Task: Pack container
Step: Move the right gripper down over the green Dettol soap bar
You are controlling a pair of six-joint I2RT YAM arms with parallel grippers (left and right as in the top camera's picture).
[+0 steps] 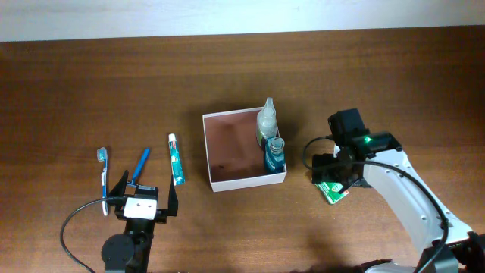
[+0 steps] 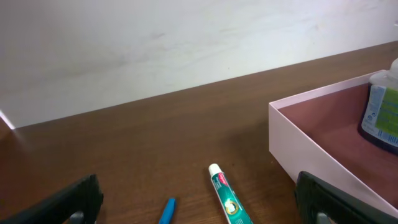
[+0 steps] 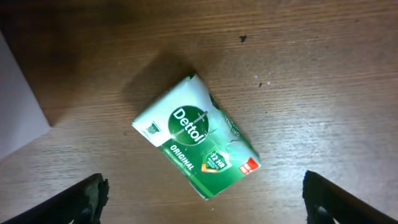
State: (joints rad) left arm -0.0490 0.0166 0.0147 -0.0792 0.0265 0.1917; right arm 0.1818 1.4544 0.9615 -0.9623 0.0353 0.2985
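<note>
Just above the soap packet (image 3: 196, 144) hovers the right gripper (image 3: 204, 194) — spread; empty.

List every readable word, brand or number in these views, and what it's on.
"Dettol": soap pack
"ORIGINAL": same pack, below the brand
"12 HR": same pack, shield badge
Toothpaste tube print: too blurred to read
Bottle label: too blurred to read
</note>
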